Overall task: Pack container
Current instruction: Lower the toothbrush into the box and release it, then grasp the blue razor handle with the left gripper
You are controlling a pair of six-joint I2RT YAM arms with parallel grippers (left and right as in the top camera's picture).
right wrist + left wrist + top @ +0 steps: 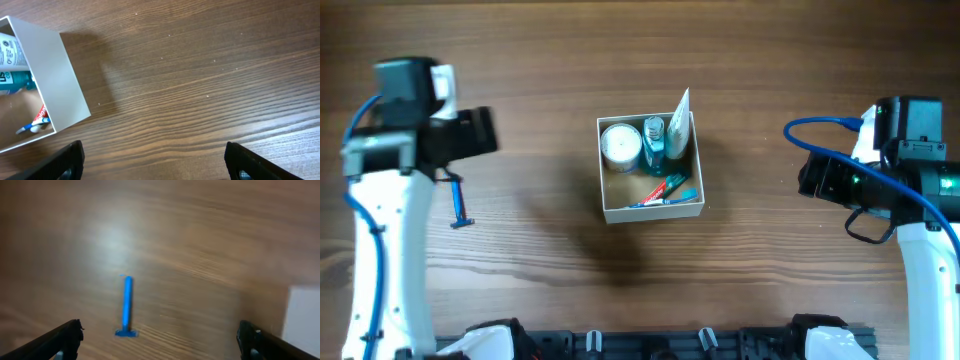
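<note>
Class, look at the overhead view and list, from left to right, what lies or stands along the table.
Blue razor → container → right arm. The left arm overlaps the razor, so it is left out.

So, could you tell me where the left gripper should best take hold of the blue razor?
Mid-handle, from straight above. The razor lies flat on the table, its thin handle clear and the crossbar head at one end. The open left gripper looks set to close across the handle, so no turn seems needed.

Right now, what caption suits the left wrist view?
Open left end effector hovers over a blue razor lying on the wood table, the container showing a white wall at right.
</note>
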